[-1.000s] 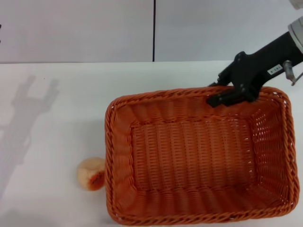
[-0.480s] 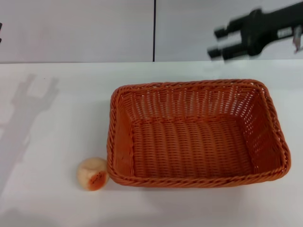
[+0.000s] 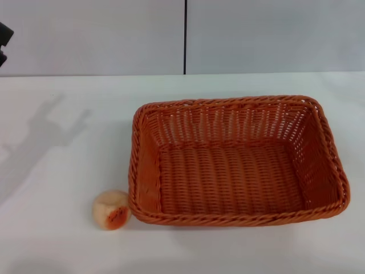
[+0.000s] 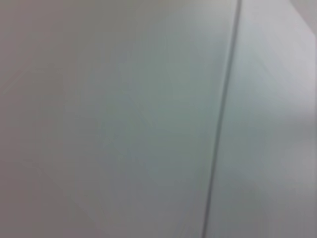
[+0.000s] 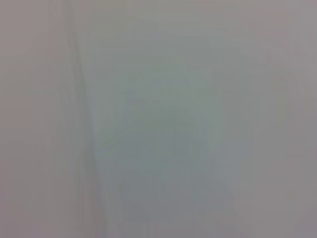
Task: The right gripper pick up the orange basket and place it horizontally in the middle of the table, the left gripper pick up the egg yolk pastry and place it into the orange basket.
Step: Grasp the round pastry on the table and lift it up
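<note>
The egg yolk pastry [image 3: 111, 209] touches the orange basket [image 3: 234, 162] near the counter's [image 3: 68, 148] front edge; the left hand [image 3: 3, 41], fully open, could nudge either.

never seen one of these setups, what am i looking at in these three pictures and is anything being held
This is a two-armed robot working at a white table. The clear picture comes from a camera on its head, looking down. An orange basket lies lengthwise on the table, and a small egg yolk pastry sits just outside its near corner on the robot's left. The two pale pictures come from cameras on each wrist; they show only a plain light surface, one with a dark seam. A dark sliver at the head view's left edge is probably the left arm. The right gripper is not clearly visible, and nothing is held.
</note>
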`<state>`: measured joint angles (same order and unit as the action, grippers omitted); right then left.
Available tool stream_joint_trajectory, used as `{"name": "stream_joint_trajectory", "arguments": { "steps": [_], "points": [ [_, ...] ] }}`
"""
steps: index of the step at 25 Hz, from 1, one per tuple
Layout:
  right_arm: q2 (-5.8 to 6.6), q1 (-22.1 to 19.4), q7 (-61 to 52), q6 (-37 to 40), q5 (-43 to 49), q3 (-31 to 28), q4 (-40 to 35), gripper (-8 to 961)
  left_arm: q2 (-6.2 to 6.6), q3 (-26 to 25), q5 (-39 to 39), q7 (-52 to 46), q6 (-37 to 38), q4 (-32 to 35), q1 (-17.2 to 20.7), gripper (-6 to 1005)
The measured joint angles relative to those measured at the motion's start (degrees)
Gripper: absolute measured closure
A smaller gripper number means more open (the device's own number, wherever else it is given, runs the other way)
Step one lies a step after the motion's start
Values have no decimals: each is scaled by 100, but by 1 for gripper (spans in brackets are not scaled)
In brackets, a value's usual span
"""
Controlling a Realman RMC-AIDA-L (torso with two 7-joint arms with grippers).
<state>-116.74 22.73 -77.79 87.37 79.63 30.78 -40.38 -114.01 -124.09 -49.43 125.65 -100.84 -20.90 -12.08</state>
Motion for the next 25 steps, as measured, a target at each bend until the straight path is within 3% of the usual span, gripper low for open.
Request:
{"name": "stream_joint_trajectory", "arguments": {
  "steps": [1,5,8,14,21,25],
  "points": [
    [-20,-185,268,8,-410,-37,271,345,0,0,0,0,0,0,0,166],
    [-78,-709,901,115,-1525,-301,1259,345,313,94,-668,-125,-194,-173,49,166],
    [-82,-924,1100,270,-1814,-506,1693,345,475,65,-1327,-145,-300,-215,55,166],
    [-123,-1085,1125,568,-1877,-1041,1791,345,671,50,-2646,-219,-400,-218,65,166],
    [-121,-1053,1074,783,-1901,-1482,1810,345,655,36,-3169,-229,-300,-221,165,166],
    [-139,-967,1078,771,-1906,-1514,1819,345,532,36,-3579,-217,85,-222,256,166]
  ]
}}
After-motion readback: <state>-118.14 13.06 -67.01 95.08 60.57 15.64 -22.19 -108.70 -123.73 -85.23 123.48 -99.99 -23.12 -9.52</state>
